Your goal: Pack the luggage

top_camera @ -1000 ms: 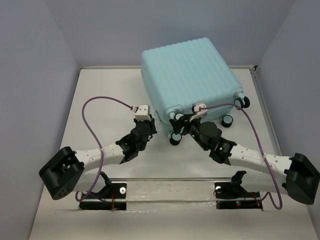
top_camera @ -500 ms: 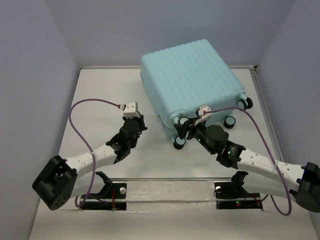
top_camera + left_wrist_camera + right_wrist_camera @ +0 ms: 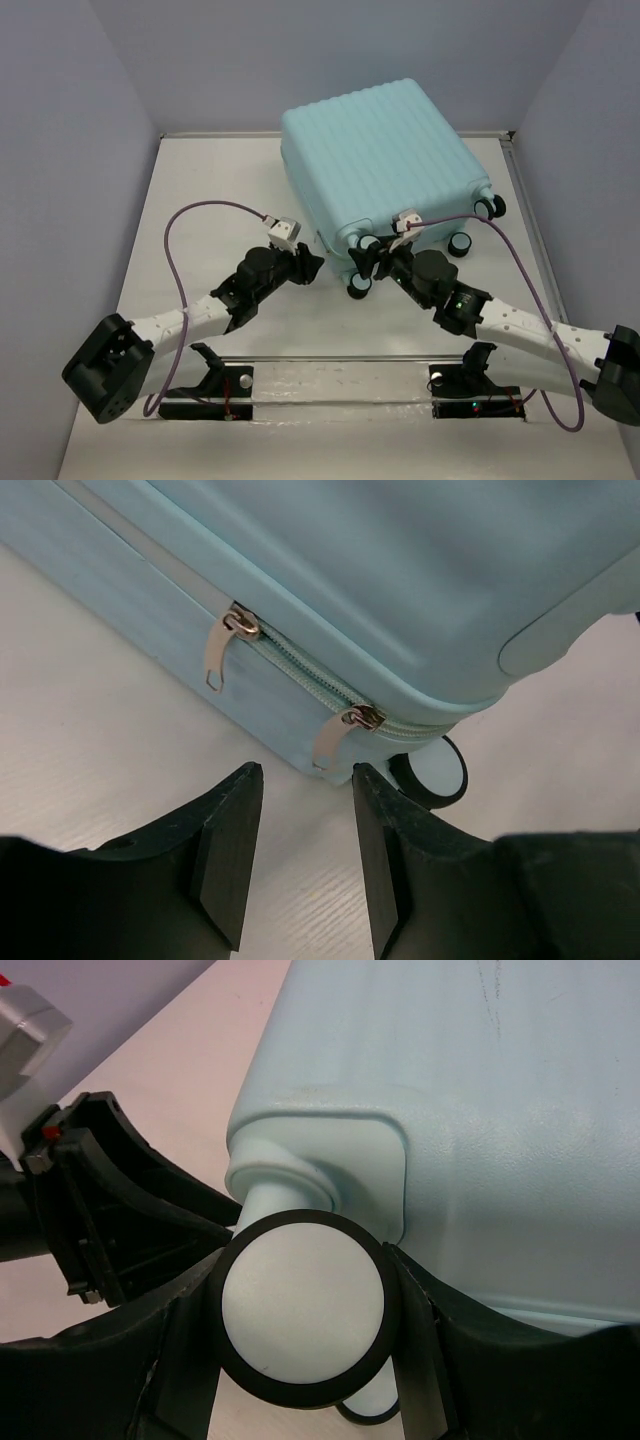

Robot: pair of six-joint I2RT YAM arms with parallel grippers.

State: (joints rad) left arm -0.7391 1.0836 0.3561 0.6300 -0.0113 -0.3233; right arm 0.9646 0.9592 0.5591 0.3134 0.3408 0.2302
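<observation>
The luggage (image 3: 375,160) is a pale aqua ribbed suitcase lying shut on the table at the back middle. My right gripper (image 3: 374,253) is shut on a black-and-white caster wheel (image 3: 300,1305) at its near corner, with the jaws touching both sides of the wheel. My left gripper (image 3: 311,264) is open and empty, low over the table just left of that corner. In the left wrist view the left gripper (image 3: 307,777) faces the suitcase's zipper side, where two metal zipper pulls (image 3: 222,645) hang and another wheel (image 3: 436,776) shows.
More caster wheels (image 3: 458,243) stick out on the suitcase's right end. Purple cables (image 3: 175,250) loop over both arms. The table's raised side edges (image 3: 520,190) and grey walls close the space in. A metal rail (image 3: 340,378) with the arm bases runs along the near edge.
My left gripper drew back to the left, then swung right toward the suitcase's near corner. The suitcase shifted slightly with the right gripper, which has stayed on the wheel.
</observation>
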